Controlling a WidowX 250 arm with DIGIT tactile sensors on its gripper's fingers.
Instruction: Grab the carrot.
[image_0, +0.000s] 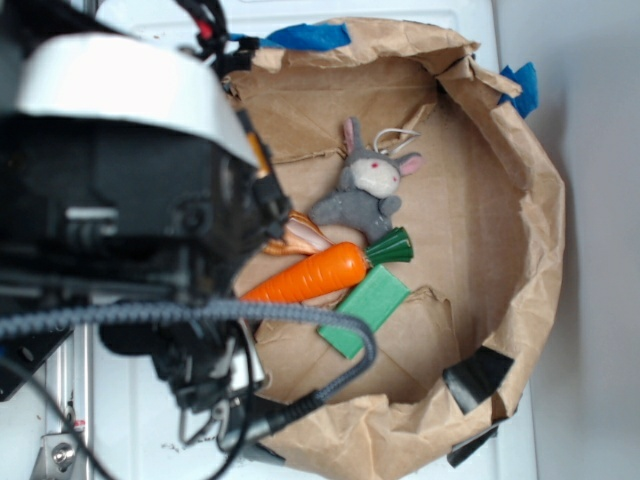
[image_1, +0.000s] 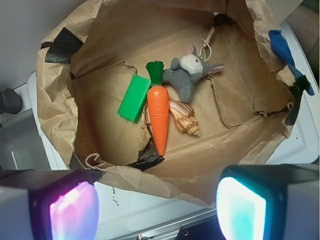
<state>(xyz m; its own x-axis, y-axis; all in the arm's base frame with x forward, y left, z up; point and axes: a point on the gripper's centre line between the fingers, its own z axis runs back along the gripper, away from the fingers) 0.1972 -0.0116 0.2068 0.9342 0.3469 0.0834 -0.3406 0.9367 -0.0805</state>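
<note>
Jaws: I see my gripper (image_1: 157, 205) spread wide with nothing between the two pads (image_1: 72, 212), well short of anything in the bag.
Position: I am hanging above the near rim of the paper bag (image_1: 55, 115), outside its floor, so the whole reach is still ahead of me.
Carrot: the carrot (image_1: 159, 112) lies flat on the bag floor, green top pointing away from me and tip toward me, nearly in line with my gap.
Neighbours: the green block (image_1: 134, 98) sits just beside its upper left; the seashell (image_1: 184, 120) touches or nearly touches its right side; the plush bunny (image_1: 189, 76) lies by the green top.
Approach: I judge the thick middle the best place to close, with one pad on each long side.
Clearance: I would drop the left pad below the block and keep the right pad from landing on the seashell.
Risk: glossy tapered plastic may squirt toward the tip, so I would close slowly and squarely.
</note>
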